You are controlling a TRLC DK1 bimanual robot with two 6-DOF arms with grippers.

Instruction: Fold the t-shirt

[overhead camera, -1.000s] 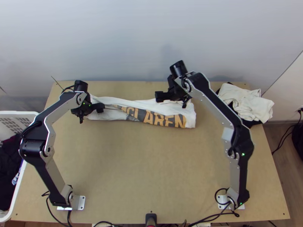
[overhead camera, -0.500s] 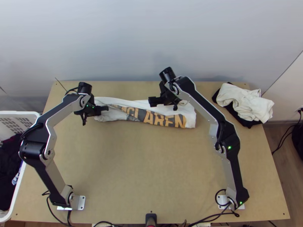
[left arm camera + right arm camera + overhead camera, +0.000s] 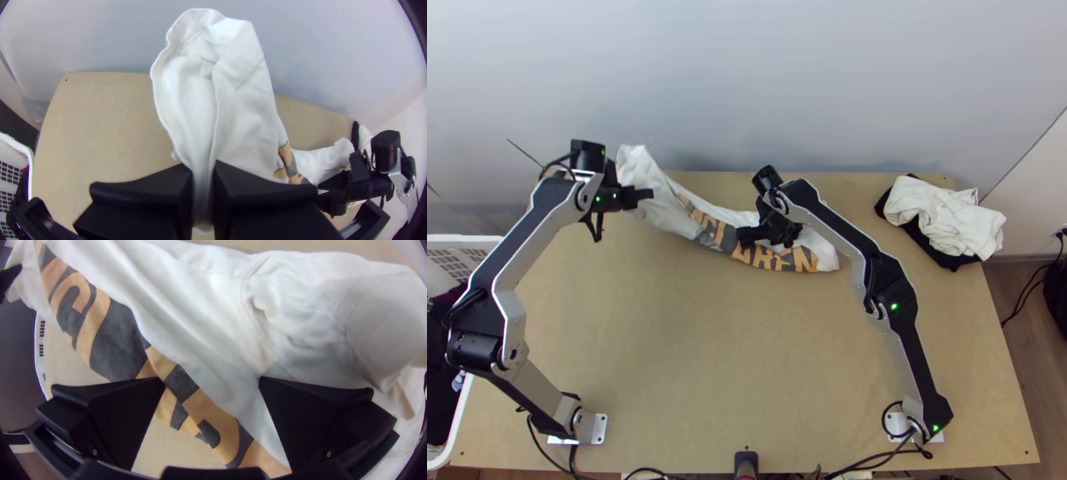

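T-shirt (image 3: 691,221) – gripped near one end by left hand (image 3: 638,196), right hand (image 3: 768,235) open wide over it.

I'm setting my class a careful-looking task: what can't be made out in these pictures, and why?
- Top view: part of the t-shirt's print, hidden by the right pincer.
- Left wrist view: how many layers the left pincer grips, hidden by its fingers.
- Top view: the rest of the basket, cut off by the left edge.
- Top view: most of the dark cloth, covered by white cloth.
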